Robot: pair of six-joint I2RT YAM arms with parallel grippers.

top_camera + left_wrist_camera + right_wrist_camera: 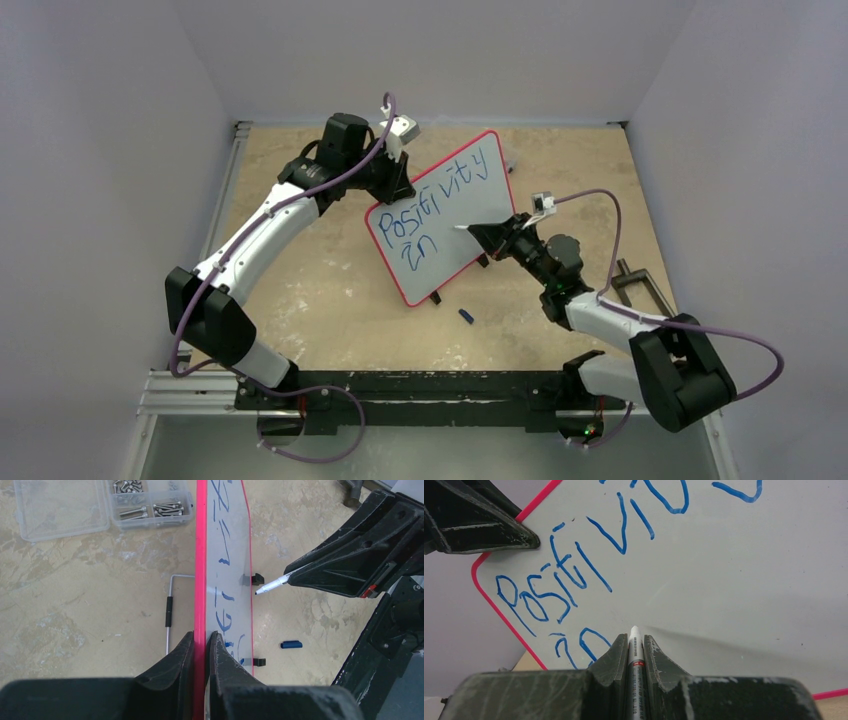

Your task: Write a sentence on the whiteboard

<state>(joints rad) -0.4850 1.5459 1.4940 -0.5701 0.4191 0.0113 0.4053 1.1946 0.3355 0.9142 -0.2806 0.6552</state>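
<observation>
Closest in, a small blue cap [466,315] lies on the table [330,290], nearer the arm bases than the right gripper [634,640] and just off the board's lower edge. That right gripper is clamped tight on a white marker [635,655], barrel squeezed between both fingers and tip poking out ahead. The tip sits right at the glossy face of the whiteboard [470,200], but whether it is actually touching I cannot tell. The board stands tilted up on its two black clip feet, directly in front of the right gripper, with "Positivity" in blue across it and two more blue characters beneath. On the far side, the left gripper [201,636] pinches the red frame, one finger on each face. Beyond the left gripper, behind the board, a bent metal key [170,610] lies on the table, and farther off a clear box of screws [150,505].
</observation>
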